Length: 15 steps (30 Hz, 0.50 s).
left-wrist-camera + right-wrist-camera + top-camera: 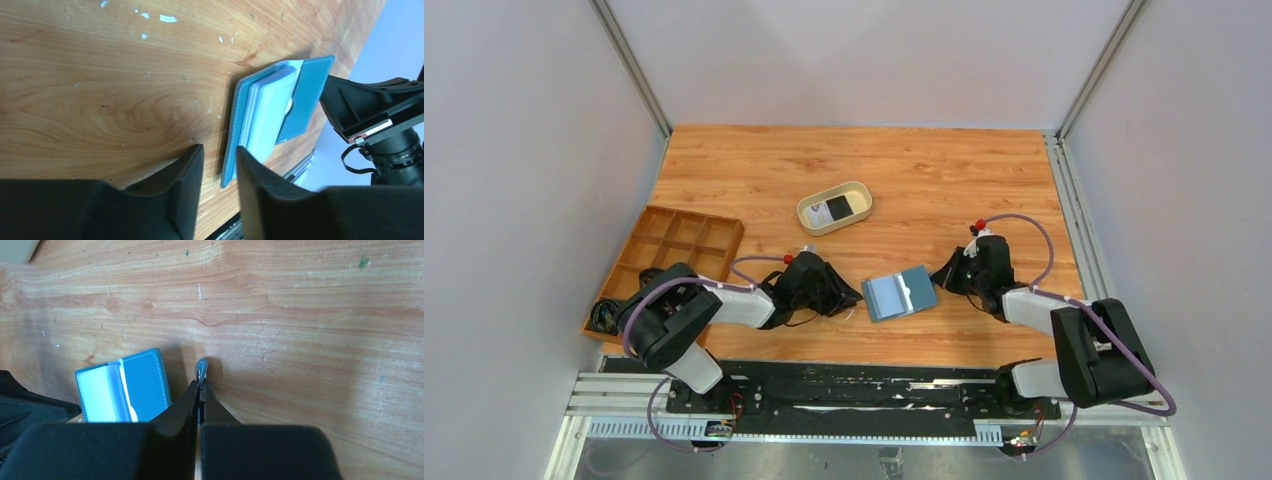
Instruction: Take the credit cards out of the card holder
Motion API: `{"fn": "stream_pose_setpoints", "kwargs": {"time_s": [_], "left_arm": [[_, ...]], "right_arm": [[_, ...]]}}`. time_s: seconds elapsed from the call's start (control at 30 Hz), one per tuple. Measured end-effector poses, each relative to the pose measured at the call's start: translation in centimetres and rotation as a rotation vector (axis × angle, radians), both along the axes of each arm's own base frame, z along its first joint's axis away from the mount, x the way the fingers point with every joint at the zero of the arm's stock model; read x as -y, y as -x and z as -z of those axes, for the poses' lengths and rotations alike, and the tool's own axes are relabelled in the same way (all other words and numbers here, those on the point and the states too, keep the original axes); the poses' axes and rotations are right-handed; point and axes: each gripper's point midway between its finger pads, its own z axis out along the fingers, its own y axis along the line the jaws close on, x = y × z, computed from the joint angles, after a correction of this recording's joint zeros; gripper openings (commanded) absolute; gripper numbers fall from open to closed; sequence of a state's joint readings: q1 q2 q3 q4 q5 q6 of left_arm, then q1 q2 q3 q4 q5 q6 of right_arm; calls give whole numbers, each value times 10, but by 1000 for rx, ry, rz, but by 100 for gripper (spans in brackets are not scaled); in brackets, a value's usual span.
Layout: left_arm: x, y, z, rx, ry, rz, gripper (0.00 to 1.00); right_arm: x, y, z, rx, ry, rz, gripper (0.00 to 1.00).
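Observation:
The teal card holder (900,292) lies open on the table between my two grippers. Pale whitish cards (270,110) sit in its pockets, partly under a teal flap (305,100). My left gripper (219,148) is open, its jaws either side of the holder's near left edge (228,165), low over the table. My right gripper (201,382) is shut on the holder's little snap tab (201,367) at its right edge. The holder (142,385) and cards (97,392) show left of the right fingers.
A beige oval tray (834,208) with a dark and a white item stands behind the holder. A wooden compartment box (674,250) sits at the left edge. The table's front edge and rail (824,385) lie just below the holder.

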<state>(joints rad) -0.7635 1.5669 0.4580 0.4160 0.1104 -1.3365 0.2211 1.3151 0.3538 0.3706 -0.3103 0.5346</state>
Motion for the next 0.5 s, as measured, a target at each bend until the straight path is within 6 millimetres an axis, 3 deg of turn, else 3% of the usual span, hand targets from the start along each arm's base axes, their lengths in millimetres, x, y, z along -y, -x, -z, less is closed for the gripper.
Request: {"fn": "stream_pose_setpoints", "kwargs": {"time_s": [0.17,0.5], "left_arm": [[2,-4,-8,20,26,-16,58],[10,-7,-4,16,61,-16,44]], "right_arm": [[-2,-2,2,1,-11,-3,0],[-4,-3,1,3,-27,-3,0]]}}
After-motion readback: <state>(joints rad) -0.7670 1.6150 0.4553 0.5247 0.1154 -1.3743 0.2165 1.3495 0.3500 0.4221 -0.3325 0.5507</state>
